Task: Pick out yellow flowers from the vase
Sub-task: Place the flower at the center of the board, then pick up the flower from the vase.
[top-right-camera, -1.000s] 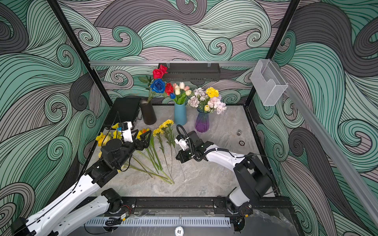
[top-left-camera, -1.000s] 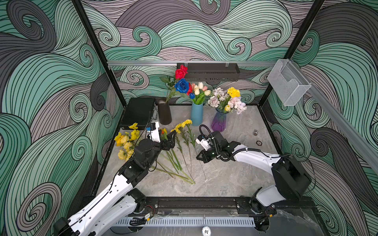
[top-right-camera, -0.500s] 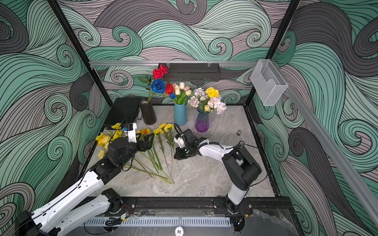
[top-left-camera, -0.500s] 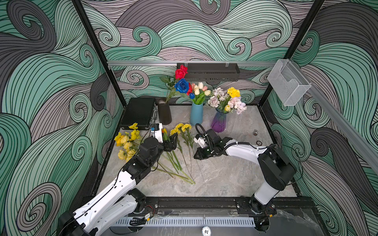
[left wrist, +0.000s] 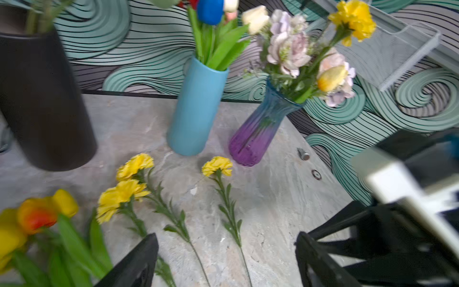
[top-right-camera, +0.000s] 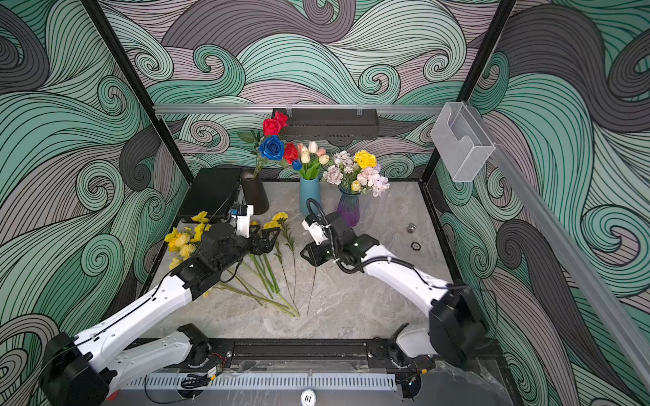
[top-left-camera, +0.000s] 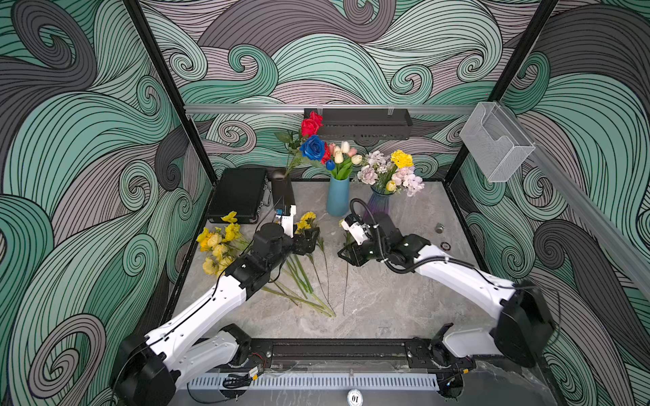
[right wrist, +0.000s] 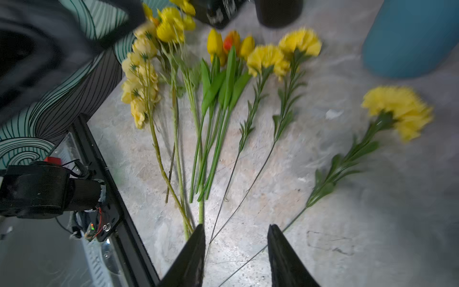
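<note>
Near edge of the desk: bare grey stone, w/ the stem ends of the yellow flowers already out of the vases meeting at approx one spot, heads fanned out far-left. Rightmost is a loose carnation, apart from the rest, long axis near-to-far. Its thin stem passes just beside one jaw of the right pincer, whose jaws are apart w/ nothing clamped. Left pincer hangs over the middle of the fan, jaws wide apart, also empty. Beyond both, toward the far side, stands the purple vase: directly far of the right pincer and near it, well right of the left one. It holds what's left to pick, as I read it: a yellow carnation at the top right of the bunch and a small yellow bud lower down, both among pink/lilac blooms. Their stems stand roughly upright, leaning a bit right, so a grab prob. needs the pincer closing across an upright stem below the head, coming from the near side. Right arm is clearly nearer; the left would have to cross it. Room: blue vase stands just left of the purple one, so that side is tight. The right side is freer, w/ only a metal stud and a ring on the desk. Farther left are a dark vase and a black case, then the back wall.
</note>
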You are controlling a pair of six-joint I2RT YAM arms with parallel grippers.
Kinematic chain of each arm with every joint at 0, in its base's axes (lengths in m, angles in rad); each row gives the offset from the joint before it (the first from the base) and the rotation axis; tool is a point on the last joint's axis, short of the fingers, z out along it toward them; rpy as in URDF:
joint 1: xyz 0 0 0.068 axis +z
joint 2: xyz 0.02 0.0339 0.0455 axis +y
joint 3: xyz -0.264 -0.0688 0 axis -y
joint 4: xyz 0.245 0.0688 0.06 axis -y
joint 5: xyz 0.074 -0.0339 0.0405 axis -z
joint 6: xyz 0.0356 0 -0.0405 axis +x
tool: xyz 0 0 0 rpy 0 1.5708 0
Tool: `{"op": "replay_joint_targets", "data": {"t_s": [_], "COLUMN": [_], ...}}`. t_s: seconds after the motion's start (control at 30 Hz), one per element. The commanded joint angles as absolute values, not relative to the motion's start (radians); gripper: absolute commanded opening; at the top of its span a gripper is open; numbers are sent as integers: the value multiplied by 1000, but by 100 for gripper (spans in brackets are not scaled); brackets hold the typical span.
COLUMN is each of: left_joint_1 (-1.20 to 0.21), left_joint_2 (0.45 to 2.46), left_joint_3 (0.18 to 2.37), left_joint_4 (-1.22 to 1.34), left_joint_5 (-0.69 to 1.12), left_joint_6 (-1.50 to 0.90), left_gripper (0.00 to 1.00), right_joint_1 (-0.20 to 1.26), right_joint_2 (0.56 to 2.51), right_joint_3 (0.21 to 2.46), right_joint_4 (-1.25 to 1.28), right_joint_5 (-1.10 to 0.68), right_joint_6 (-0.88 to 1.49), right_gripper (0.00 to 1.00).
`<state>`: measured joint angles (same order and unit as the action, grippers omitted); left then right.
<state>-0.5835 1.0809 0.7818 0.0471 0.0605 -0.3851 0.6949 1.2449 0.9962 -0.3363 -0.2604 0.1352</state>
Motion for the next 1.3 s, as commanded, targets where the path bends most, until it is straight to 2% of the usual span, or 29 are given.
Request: {"op": "replay_joint_targets", "data": {"t_s": [0.0,0.17,0.47,0.67,0.77,0.87,1.03,1.27], "left_joint_1": [-585,-622,-661,-667,-667,-667,-667,-670], "left_joint_2": [1172,1364,1719,1917,2019,2133,2279,2410], "left_joint_3": [890,1083,1495,1778,1924,2095,2336,2528], "left_joint_4": [102,104,37,-18,-54,-139,-226,-197], "left_joint_5": [241,330,392,441,457,466,464,426], "left_joint_6": [-339,-272,-165,-133,-107,-72,-76,-106], "left_gripper": [82,74,62,47,45,39,39,40], "right_joint_1": [668,571,482,481,482,481,481,480], "right_joint_2": [1064,832,613,524,512,507,497,484], "right_joint_3": [934,836,777,715,696,674,644,616], "right_joint_4": [-321,-213,-170,-162,-166,-160,-164,-150], "right_joint_5": [-56,103,264,289,281,265,257,239], "right_joint_6": [-5,0,79,102,118,121,127,132], "right_gripper": [50,60,60,60,60,60,61,61]}}
